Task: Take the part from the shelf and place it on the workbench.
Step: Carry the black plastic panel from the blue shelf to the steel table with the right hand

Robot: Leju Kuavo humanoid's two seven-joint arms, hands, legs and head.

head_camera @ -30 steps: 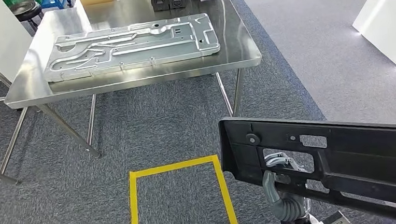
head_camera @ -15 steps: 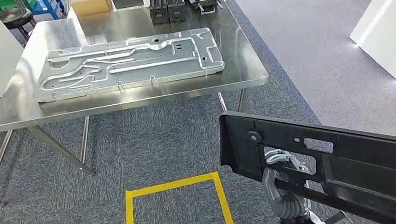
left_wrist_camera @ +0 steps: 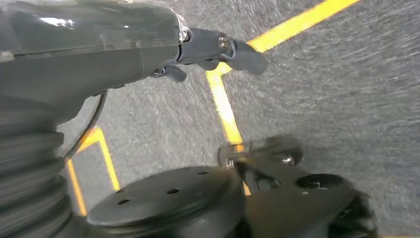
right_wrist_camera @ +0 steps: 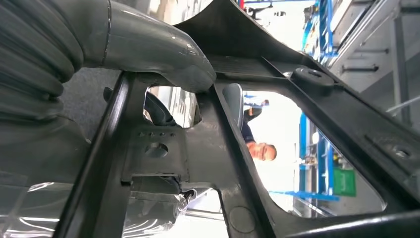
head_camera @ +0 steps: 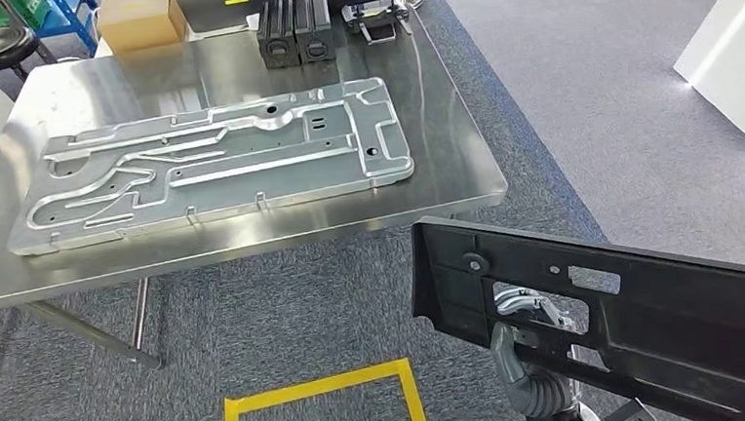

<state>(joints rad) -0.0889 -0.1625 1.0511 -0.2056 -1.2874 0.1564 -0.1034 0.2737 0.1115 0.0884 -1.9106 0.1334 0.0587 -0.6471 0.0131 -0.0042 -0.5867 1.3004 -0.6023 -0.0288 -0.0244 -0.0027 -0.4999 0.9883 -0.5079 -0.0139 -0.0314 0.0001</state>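
Note:
A long black plastic part [head_camera: 649,320] with cut-outs hangs at the lower right of the head view, tilted and below the table's height. My right hand [head_camera: 528,343] grips it through one of the openings. In the right wrist view the grey thumb [right_wrist_camera: 163,54] presses on a rib of the part [right_wrist_camera: 237,129]. The steel workbench [head_camera: 453,157] stands ahead and to the left, with a large stamped metal plate [head_camera: 210,167] lying on it. My left hand [left_wrist_camera: 218,49] hangs over the carpet with its fingers loosely out, holding nothing.
At the far edge of the bench are a cardboard box [head_camera: 140,17], two black blocks [head_camera: 294,30] and a metal clamp [head_camera: 376,13]. A yellow tape square [head_camera: 316,385] marks the carpet before the bench. A person [right_wrist_camera: 260,148] shows through the part's opening.
The whole view has shifted: the bench now sits closer and lower in the picture as the camera moved toward it. The black part stays in my right hand.

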